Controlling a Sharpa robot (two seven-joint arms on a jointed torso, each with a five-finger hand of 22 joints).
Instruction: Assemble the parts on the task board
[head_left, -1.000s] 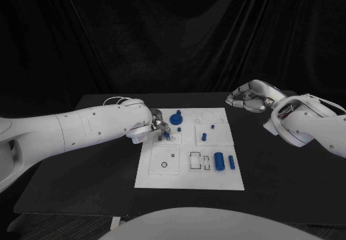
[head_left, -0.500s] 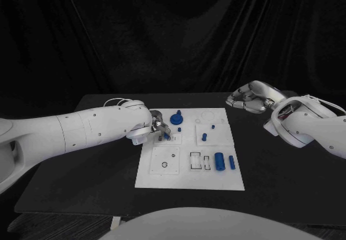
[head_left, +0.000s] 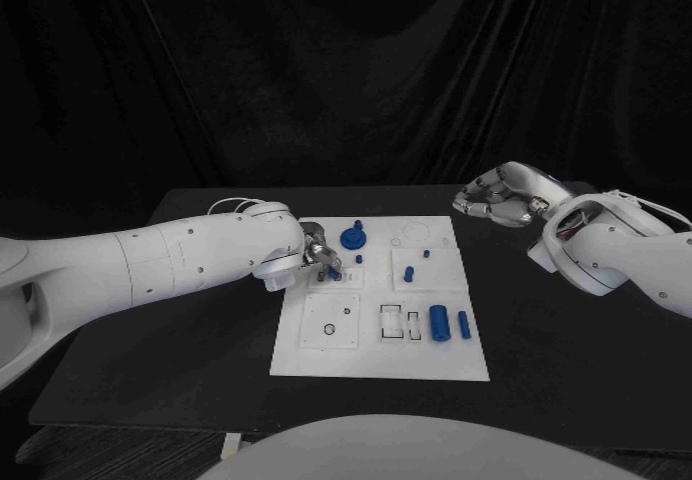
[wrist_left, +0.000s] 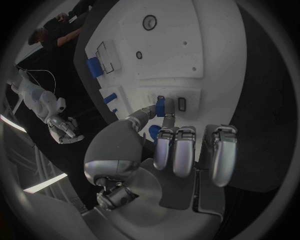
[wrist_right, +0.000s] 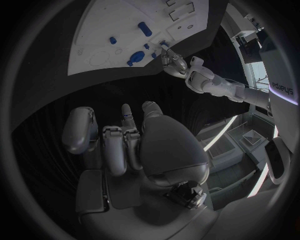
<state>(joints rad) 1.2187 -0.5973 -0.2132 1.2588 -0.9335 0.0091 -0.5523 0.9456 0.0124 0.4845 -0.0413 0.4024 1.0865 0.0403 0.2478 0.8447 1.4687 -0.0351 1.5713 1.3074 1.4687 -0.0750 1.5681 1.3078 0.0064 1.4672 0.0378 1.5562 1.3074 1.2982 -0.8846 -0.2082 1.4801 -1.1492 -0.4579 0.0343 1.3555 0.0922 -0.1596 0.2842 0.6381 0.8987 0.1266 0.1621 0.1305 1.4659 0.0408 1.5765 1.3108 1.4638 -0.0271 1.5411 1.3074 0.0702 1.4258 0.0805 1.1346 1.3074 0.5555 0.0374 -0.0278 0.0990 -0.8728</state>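
Note:
The white task board (head_left: 378, 350) lies mid-table. My left hand (head_left: 307, 251) pinches a small blue part (head_left: 333, 269) between thumb and finger, right over the slotted block at the board's upper left; the left wrist view shows this blue part (wrist_left: 160, 106) beside a small slot, gripped by the left hand (wrist_left: 169, 150). A blue round knob (head_left: 355, 239), small pegs (head_left: 408, 272) and two blue cylinders (head_left: 438, 323) sit on the board. My right hand (head_left: 498, 196) hovers off the board's far right corner, fingers curled in, holding nothing; this right hand (wrist_right: 128, 142) is also in its wrist view.
Bare black table surrounds the board on all sides (head_left: 173, 340). Rectangular slots (head_left: 392, 320) and a round hole (head_left: 330, 330) mark the board's near half. My left forearm (head_left: 159, 260) lies across the table's left side.
The left hand has barely shifted, still holding the blue part over the slotted block. The right hand has stayed put.

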